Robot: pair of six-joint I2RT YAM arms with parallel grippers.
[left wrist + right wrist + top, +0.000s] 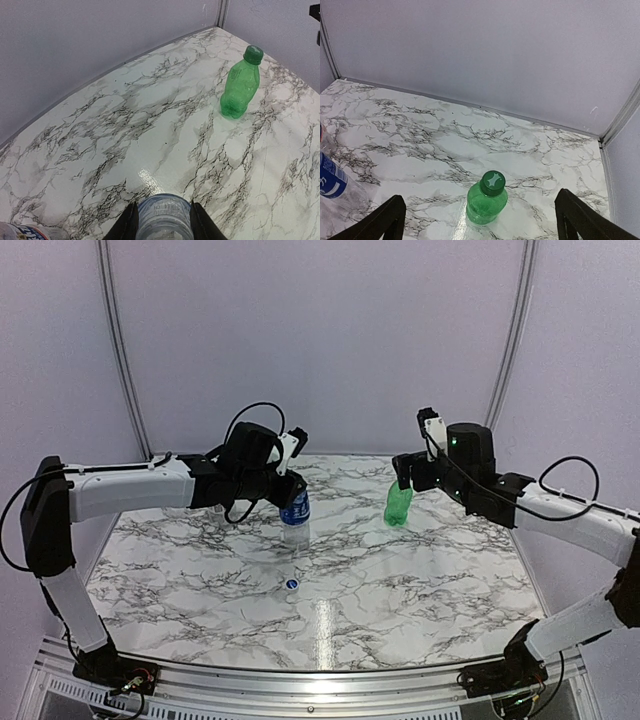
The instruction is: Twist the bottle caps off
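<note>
The left arm [130, 488] reached across, left gripper [290, 490] opening round the upright blue-label bottle [295, 512]; the blue cap [291, 583] lay on the table [420, 580] nearby. The right gripper [403, 475] hung spread wide over the green bottle [398, 506], green cap [493, 182] on.

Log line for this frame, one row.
left gripper opening round blue-label bottle | blue cap off, lying on table | right gripper open above green bottle | green cap on

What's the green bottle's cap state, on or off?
On. The green cap sits atop the upright green bottle in both wrist views.
</note>
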